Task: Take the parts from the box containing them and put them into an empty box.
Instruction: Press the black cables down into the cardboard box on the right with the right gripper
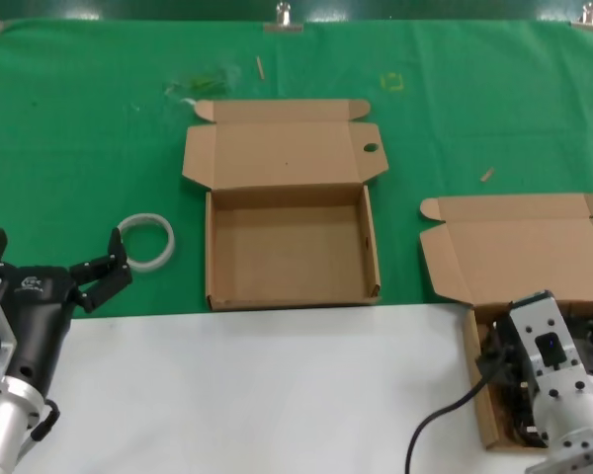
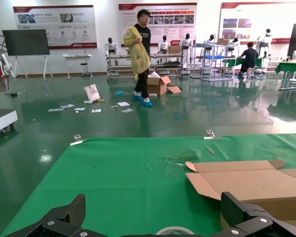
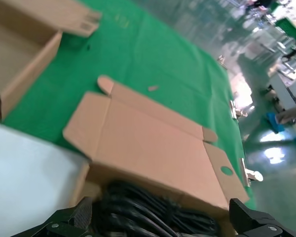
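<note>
A green cloth (image 1: 99,138) covers the far part of the table, and a white sheet (image 1: 247,395) covers the near part.

In the middle of the head view sits the empty box (image 1: 289,247), a flat brown cardboard box. Its lid is folded back flat on the green cloth, and one side flap has a small round hole (image 1: 371,149). Nothing lies inside it.

To the right, at the near edge, is the box with the cords (image 1: 519,267). Its lid is folded back too. The right wrist view shows the black power cords (image 3: 153,212) piled inside this box, coiled and tangled together. That view also shows a round hole in one flap of this box's lid.

The right gripper (image 3: 163,222) hangs right over the cords, low in the box. Its two black fingers (image 3: 251,219) are spread wide apart, one on each side of the pile. It holds nothing.

The left gripper (image 1: 54,262) waits at the near left side of the table. Its fingers (image 1: 107,272) are spread wide too, and it holds nothing. A white ring (image 1: 146,241) lies on the green cloth just beside it, between the gripper and the empty box.

Far behind the table, a person in a yellow coat (image 2: 138,54) stands on the shiny floor.
</note>
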Robot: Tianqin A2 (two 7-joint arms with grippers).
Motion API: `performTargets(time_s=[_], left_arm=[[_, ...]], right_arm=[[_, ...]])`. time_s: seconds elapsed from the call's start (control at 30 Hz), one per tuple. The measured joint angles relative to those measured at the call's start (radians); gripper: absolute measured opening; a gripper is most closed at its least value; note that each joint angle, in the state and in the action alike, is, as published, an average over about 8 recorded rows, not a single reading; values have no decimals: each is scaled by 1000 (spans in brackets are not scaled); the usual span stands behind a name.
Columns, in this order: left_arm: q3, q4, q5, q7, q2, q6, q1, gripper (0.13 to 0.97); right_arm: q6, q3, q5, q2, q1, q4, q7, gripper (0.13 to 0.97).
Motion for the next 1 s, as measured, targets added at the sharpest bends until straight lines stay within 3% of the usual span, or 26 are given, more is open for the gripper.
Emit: performTargets(time_s=[0.33,0.63,1.0], left_arm=[[0,0,0,0,0,0,0,965],[0,0,0,-1,0,0,0,965],[0,0,0,0,0,0,0,965]], right_arm=[[171,76,120,0,56,55,-432,966],[245,188,146,-1,93,51,-758,966],[192,350,151,-7,131,-20,-1016,966]])
